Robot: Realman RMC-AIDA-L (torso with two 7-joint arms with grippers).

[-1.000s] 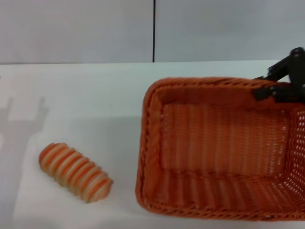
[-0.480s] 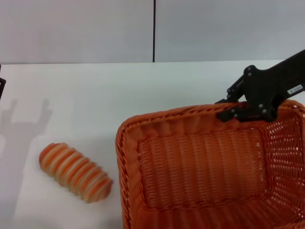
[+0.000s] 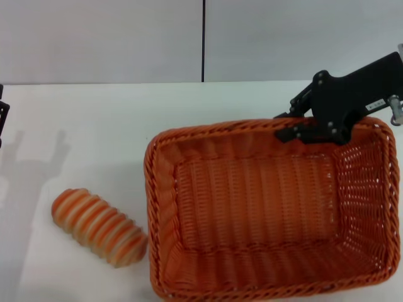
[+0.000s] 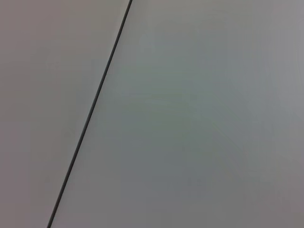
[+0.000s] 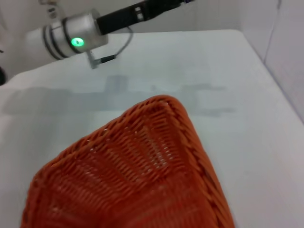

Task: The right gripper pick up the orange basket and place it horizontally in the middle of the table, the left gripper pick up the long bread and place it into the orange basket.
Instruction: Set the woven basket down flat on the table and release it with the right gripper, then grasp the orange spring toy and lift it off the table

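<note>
The orange basket [image 3: 264,207] fills the middle and right of the white table [image 3: 113,126] in the head view, open side up, long side across. My right gripper [image 3: 292,128] is shut on its far braided rim, toward the right. Whether the basket's base touches the table I cannot tell. The long bread [image 3: 99,227], striped orange and cream, lies on the table left of the basket, a small gap apart. Only a black sliver of my left gripper [image 3: 2,114] shows at the far left edge, well above the bread. The right wrist view shows a basket corner [image 5: 142,180].
A grey wall with a dark vertical seam [image 3: 203,41] stands behind the table. In the right wrist view the left arm [image 5: 76,37], with a green light, hangs over the far side of the table. The left wrist view shows only wall.
The right gripper has carried the basket leftward toward the table's middle and levelled it. The bread has not moved. The left gripper's sliver has come into view at the left edge.
</note>
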